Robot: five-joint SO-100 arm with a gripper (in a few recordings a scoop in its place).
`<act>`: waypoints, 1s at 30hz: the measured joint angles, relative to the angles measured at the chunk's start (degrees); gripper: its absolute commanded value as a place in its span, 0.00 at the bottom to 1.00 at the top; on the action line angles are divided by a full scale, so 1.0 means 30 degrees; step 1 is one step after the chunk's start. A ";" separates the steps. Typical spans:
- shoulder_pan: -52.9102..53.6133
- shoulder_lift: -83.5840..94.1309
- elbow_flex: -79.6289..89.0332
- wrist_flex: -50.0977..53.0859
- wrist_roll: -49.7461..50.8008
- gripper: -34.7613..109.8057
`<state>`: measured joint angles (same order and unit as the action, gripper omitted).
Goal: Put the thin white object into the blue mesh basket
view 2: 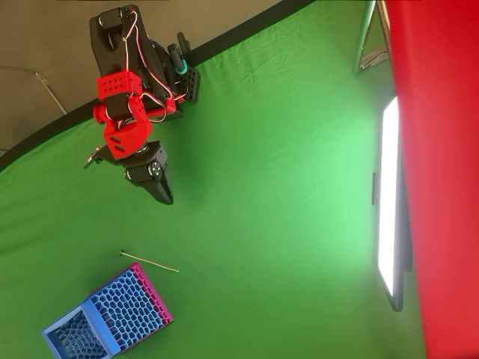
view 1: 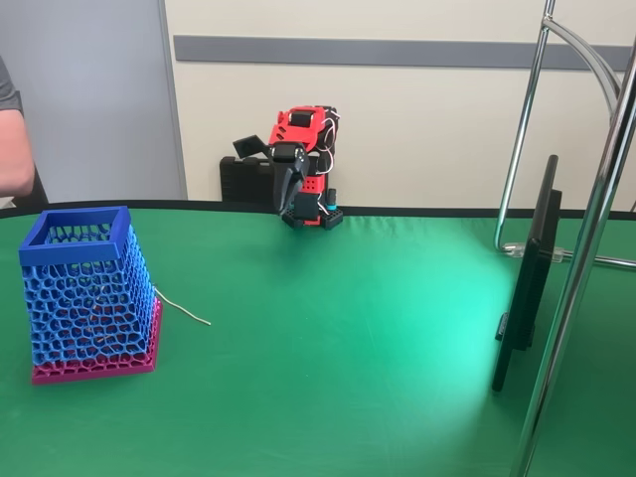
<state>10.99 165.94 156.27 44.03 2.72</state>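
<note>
The thin white object (view 1: 182,307) (view 2: 150,262) lies flat on the green cloth, one end close to the basket's base. The blue mesh basket (view 1: 89,298) (view 2: 123,310) stands upright on its magenta base near the table's left front in the fixed view. The red and black arm is folded up at the back edge of the table. Its gripper (view 1: 289,209) (view 2: 166,196) points down at the cloth, well away from the strand and the basket. The jaws look shut with nothing between them.
A flat screen (view 1: 527,278) (view 2: 389,202) stands on edge at the right, beside a chrome stand (view 1: 586,248). A person's arm (view 1: 12,149) shows at the left edge behind the table. A black case (view 1: 243,179) sits behind the arm's base.
</note>
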 measured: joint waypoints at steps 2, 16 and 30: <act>-0.0439 0.1377 0.0791 0.0615 -0.0293 0.24; -0.2549 0.6035 0.4658 0.2373 -0.1348 0.24; -0.2930 0.8057 0.6592 0.2373 -0.1875 0.24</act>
<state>2.20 190.11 176.04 51.15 -2.90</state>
